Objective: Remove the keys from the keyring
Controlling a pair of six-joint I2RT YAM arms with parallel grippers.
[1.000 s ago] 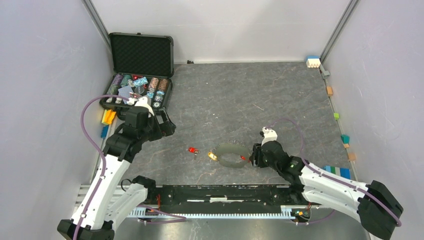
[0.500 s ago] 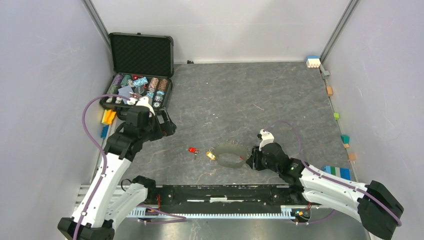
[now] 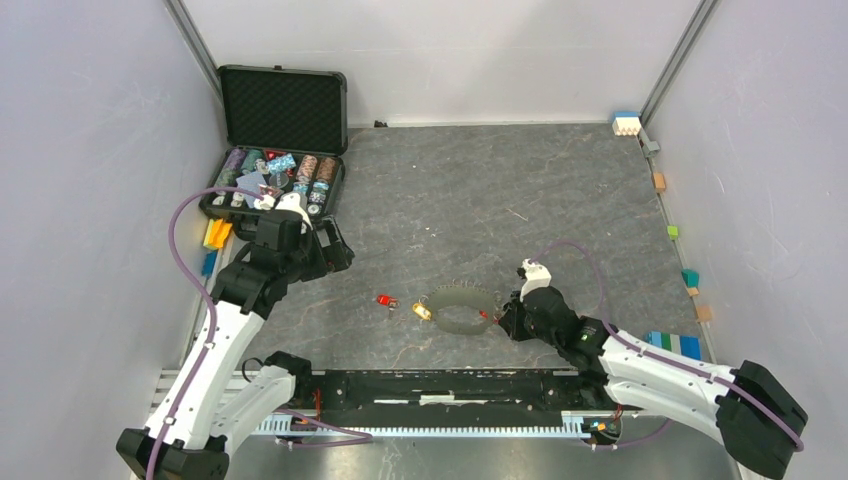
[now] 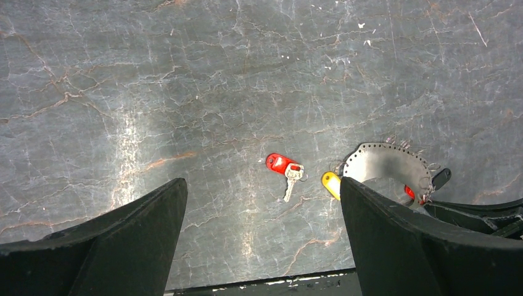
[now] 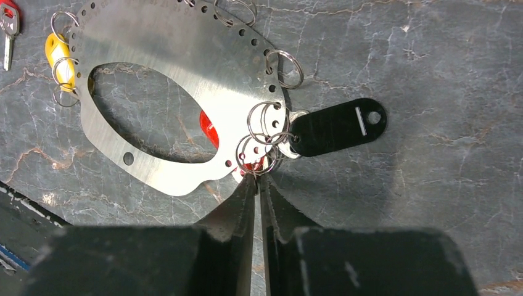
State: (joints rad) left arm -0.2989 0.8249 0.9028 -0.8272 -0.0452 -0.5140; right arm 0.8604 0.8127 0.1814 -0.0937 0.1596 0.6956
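The keyring [image 3: 458, 296] is a flat grey oval plate with small silver rings, lying near the table's front. My right gripper [image 3: 503, 318] sits at its right edge. In the right wrist view the keyring [image 5: 154, 55] fills the upper left, and my right gripper [image 5: 256, 176] is pinched on a small silver ring beside a black-headed key [image 5: 339, 126] and a red one [image 5: 210, 129]. A yellow-headed key [image 5: 58, 52] hangs at the far side. A loose red key [image 4: 280, 163] lies apart on the table, ahead of my open left gripper [image 4: 262, 185], which holds nothing.
An open black case [image 3: 283, 150] of poker chips stands at the back left, behind the left arm. Coloured blocks [image 3: 215, 235] lie by the left wall, and more blocks [image 3: 690, 277] line the right edge. The black mounting rail [image 3: 450, 385] runs along the front.
My right gripper's jaws have closed down on a small ring at the keyring's right edge, and the arm has crept slightly left. The left arm has barely moved.
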